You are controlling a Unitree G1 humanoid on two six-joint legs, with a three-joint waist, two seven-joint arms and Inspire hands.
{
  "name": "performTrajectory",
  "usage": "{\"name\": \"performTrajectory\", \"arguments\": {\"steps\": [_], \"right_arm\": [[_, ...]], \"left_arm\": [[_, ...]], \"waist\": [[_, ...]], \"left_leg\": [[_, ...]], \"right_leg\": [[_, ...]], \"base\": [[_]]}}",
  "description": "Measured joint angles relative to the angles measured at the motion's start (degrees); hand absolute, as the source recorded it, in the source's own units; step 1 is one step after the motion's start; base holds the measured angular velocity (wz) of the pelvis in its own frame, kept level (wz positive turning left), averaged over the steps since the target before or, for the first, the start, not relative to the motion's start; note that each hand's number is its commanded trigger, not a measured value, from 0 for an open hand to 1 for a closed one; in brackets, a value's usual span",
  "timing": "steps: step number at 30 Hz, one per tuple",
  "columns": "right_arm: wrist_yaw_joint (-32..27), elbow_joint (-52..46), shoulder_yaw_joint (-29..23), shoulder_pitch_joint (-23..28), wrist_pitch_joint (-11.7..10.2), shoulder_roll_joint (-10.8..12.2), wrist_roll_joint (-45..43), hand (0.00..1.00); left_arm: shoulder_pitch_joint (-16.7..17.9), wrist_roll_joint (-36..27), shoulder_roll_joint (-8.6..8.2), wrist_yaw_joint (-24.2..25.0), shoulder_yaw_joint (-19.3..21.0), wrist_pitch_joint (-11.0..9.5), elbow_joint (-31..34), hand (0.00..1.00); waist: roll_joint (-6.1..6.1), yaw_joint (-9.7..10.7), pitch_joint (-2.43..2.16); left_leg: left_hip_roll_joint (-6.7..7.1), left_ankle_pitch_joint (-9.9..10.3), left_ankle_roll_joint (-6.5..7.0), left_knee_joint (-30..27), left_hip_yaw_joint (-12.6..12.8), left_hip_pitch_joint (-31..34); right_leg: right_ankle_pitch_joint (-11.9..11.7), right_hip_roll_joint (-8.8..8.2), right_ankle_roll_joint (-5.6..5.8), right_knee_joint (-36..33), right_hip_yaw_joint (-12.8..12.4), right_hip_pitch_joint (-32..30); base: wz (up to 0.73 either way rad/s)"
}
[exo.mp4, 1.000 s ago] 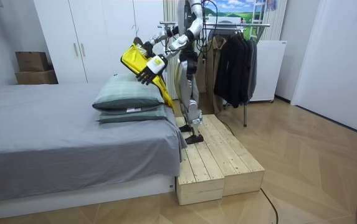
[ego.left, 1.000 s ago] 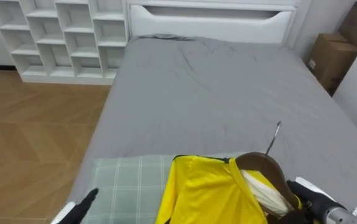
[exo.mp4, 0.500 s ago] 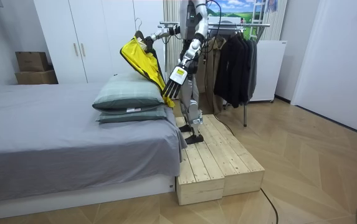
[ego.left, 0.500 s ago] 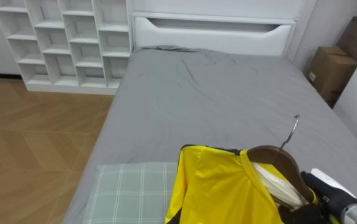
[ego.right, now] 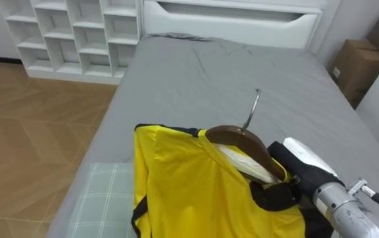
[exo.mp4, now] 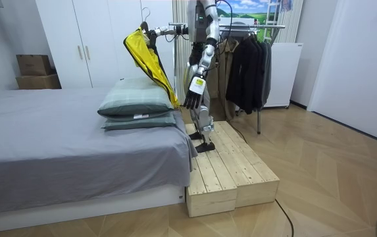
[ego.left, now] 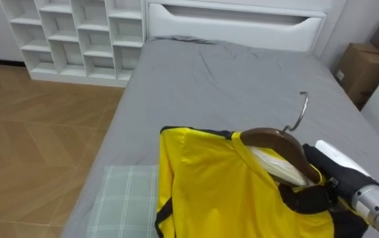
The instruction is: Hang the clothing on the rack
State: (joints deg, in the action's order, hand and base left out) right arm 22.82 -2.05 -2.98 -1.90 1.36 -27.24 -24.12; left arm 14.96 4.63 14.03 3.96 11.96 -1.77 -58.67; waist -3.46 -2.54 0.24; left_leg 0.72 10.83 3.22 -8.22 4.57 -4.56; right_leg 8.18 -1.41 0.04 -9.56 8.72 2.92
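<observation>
Robot stands upright. Right arm raised, stretched forward at about chest height. Right robot hand at lower right of the eye views, fingers curled tight round the near end of a brown wooden hanger. Left arm hangs straight down at the side. Left robot hand by the thigh, fingers relaxed, holding nothing.

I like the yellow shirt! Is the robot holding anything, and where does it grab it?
Its right hand grips the wooden hanger by one sloping arm, with the yellow shirt on it. Its left hand hangs open, holding nothing.
</observation>
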Motion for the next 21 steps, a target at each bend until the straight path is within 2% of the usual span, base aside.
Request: {"name": "performTrajectory", "arguments": {"steps": [2, 6, 10, 15, 19, 21], "right_arm": [[0.61, -1.15, 0.02, 0.02, 0.09, 0.37, -1.28, 1.00], [1.59, -1.69, 0.04, 0.06, 1.24, 0.97, -2.40, 1.00], [2.07, -2.42, 0.04, 0.80, 1.31, 1.23, -3.31, 1.00], [2.42, -3.01, 0.16, 0.97, 1.32, 2.42, -3.61, 1.00], [3.10, -3.26, 0.53, 0.98, 1.64, 2.62, -3.64, 1.00], [3.53, -3.29, 0.54, 0.98, 1.93, 2.62, -3.64, 1.00]], "left_arm": [[-0.17, -0.12, -0.07, -0.01, -0.23, 0.42, -2.93, 0.00], [0.47, -0.14, -0.42, -0.06, -0.40, 1.63, -4.90, 0.00], [0.50, -0.04, -0.80, -0.06, -0.43, 2.19, -5.68, 0.00], [0.19, 0.00, -0.92, -0.08, -2.38, 2.61, -5.64, 0.00], [-0.36, 0.03, -0.83, -0.10, -3.88, 2.76, -5.42, 0.00], [-0.41, 0.03, -0.83, -0.10, -4.32, 2.76, -5.43, 0.00]], "waist": [[-0.05, -0.90, -0.01], [-0.30, -1.20, -0.17], [-0.38, -2.37, -0.19], [-0.68, -2.37, 0.01], [-1.49, -2.31, 0.31], [-1.85, -2.31, 0.19]], "left_leg": [[0.00, 0.01, 0.01, 0.26, 0.23, 0.01], [0.02, 0.01, 0.01, 0.35, 0.24, -0.03], [0.02, 0.00, 0.01, 0.34, 0.20, 0.00], [0.05, 0.00, 0.00, 0.26, 0.01, 0.33], [0.09, 0.01, 0.00, -0.49, -0.05, 0.76], [0.10, 0.01, 0.00, -0.51, -0.08, 0.87]], "right_leg": [[0.00, 0.00, 0.00, -0.01, -0.06, 0.06], [0.00, -0.02, 0.00, -0.02, -0.15, 0.07], [0.00, 0.03, 0.00, -0.04, -0.58, 0.14], [0.03, 0.03, 0.01, -0.01, -0.72, 0.08], [0.07, 0.02, 0.02, 0.08, -0.72, -0.08], [0.07, 0.02, 0.02, 0.11, -0.72, -0.16]], "base": [[-0.04], [-0.01], [0.00], [0.00], [0.00], [0.00]]}}
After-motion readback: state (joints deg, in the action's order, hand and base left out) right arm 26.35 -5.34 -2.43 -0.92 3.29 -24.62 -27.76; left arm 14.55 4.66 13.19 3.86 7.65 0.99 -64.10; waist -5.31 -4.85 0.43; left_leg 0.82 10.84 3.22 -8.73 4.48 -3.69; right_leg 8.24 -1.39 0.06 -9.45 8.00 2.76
